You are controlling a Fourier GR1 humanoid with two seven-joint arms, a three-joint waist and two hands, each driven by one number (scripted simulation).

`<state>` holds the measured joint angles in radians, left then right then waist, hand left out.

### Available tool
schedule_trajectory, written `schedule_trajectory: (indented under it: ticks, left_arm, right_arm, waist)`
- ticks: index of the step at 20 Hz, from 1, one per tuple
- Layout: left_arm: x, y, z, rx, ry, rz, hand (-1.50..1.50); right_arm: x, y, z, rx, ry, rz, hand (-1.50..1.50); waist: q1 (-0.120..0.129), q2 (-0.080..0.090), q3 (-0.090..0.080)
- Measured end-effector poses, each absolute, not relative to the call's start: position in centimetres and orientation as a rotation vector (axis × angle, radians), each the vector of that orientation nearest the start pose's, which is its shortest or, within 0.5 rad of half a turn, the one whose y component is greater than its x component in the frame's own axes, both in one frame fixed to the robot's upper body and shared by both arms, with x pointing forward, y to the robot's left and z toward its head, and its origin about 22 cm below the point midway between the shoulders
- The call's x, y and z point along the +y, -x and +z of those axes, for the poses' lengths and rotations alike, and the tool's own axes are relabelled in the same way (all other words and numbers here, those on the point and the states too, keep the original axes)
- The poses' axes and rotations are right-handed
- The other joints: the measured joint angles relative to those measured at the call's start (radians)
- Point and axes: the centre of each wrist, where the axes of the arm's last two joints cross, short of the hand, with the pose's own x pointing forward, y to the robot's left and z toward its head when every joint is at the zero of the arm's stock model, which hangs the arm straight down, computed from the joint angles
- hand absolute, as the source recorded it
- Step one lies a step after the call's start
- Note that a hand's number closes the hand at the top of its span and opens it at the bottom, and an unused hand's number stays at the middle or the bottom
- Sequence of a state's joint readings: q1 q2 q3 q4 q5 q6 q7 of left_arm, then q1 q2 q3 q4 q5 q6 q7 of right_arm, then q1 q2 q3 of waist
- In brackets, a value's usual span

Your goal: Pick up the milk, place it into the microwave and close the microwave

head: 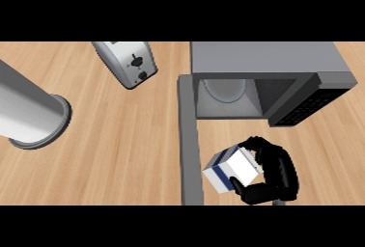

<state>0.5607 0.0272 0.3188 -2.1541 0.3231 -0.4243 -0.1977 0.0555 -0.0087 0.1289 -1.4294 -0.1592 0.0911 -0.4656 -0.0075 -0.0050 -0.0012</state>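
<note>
tilted milk carton (230, 170) in right hand (274, 169)

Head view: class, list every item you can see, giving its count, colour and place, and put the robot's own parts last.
Counter: one, light wood, fills the view.
Microwave: one, grey, upper right, cavity open.
Door: one, grey, swung open, left of the cavity.
Toaster: one, silver, top centre-left.
Cylinder: one, silver-grey, left edge.
Milk: one, white carton with blue stripe, in front of the microwave, held.
Right hand: one, black, lower right, curled round the milk.
Left hand: not in view.
</note>
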Motion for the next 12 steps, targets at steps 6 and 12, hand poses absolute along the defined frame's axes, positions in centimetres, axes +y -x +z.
schedule_trajectory:
  ticks: [6, 12]
  left_arm:
    - [34.0, -8.1, 6.2, -1.906, -0.022, 0.067, -1.5]
    - [35.0, -7.5, 6.3, -1.903, -0.027, 0.071, -1.5]
  right_arm:
    - [-17.7, -21.3, -0.3, -1.831, -0.239, -0.065, 1.5]
    - [-15.3, -23.7, 2.4, -1.872, -0.186, -0.056, 1.5]
  waist:
    - [0.007, 0.002, 0.0]
    - [0.014, 0.004, 0.001]
